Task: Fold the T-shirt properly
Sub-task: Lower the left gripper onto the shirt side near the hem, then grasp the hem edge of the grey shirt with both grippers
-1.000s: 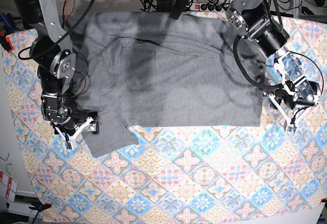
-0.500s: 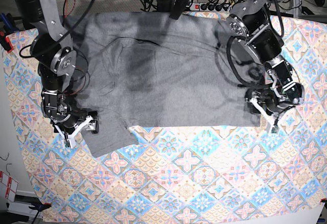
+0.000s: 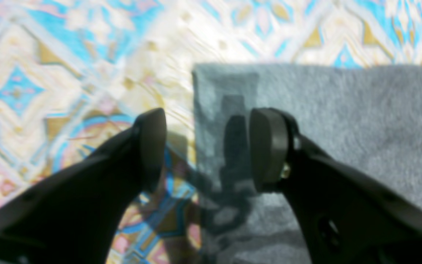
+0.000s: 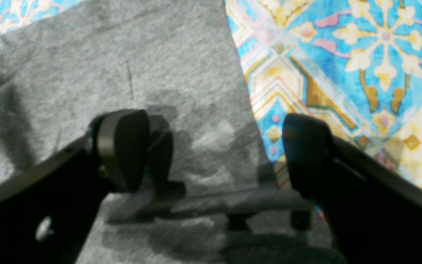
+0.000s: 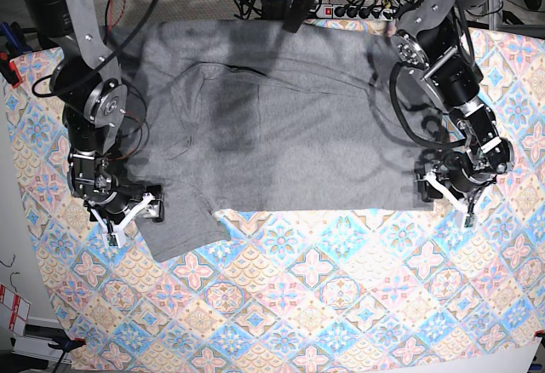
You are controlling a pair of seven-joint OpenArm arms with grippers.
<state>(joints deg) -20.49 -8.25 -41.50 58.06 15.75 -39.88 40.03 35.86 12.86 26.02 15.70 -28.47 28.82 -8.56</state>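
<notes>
Since a second ago, my left claw (image 5: 449, 196) had slid inward to the T-shirt's (image 5: 281, 126) lower-right corner, spread astride its edge. My right claw (image 5: 128, 217) sat spread over the lower-left sleeve. Shirt lay flat on the patterned surface (image 5: 324, 305).

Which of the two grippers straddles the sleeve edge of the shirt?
The right gripper, open over the sleeve of the T-shirt; the left gripper stands at the hem corner instead.
</notes>
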